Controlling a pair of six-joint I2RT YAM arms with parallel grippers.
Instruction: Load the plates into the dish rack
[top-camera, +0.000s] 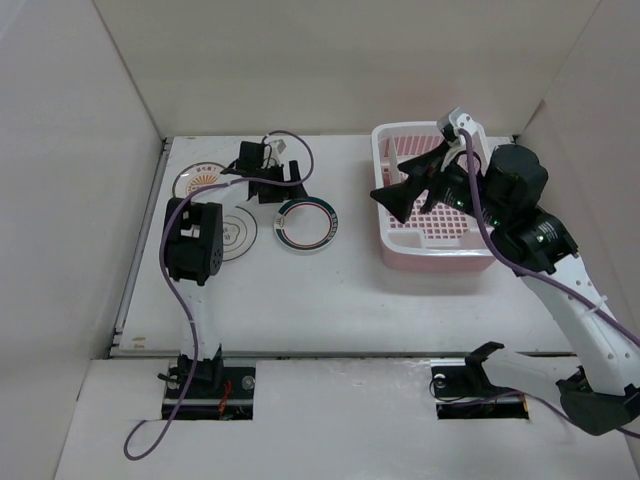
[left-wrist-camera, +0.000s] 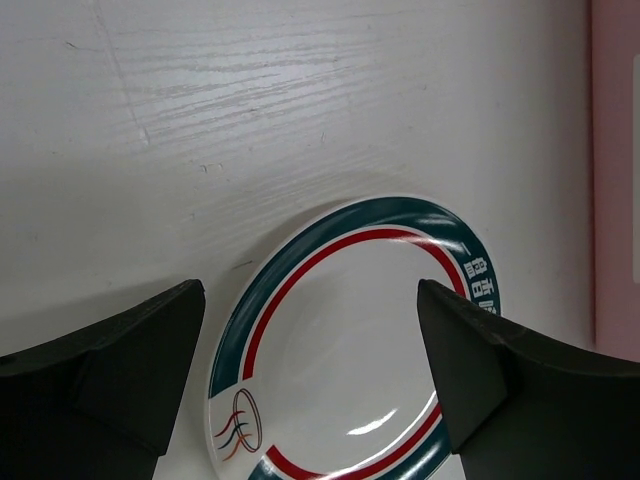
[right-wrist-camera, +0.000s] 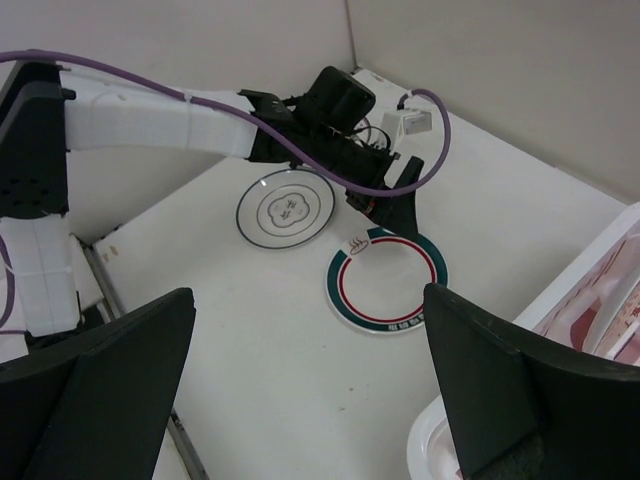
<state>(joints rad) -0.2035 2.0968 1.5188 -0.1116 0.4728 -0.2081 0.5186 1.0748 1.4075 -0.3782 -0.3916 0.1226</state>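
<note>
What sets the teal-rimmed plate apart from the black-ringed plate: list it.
Pattern: the teal-rimmed plate has a broad teal band and red ring around a plain centre; the black-ringed plate has thin dark rings and a small centre motif. Place: the teal-rimmed plate lies nearer the dish rack than the black-ringed plate. The open left gripper frames the teal-rimmed plate, not the black-ringed plate. Both are round, white, and flat on the table.

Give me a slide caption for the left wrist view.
Open left gripper framing the teal-rimmed plate on the white table.
</note>
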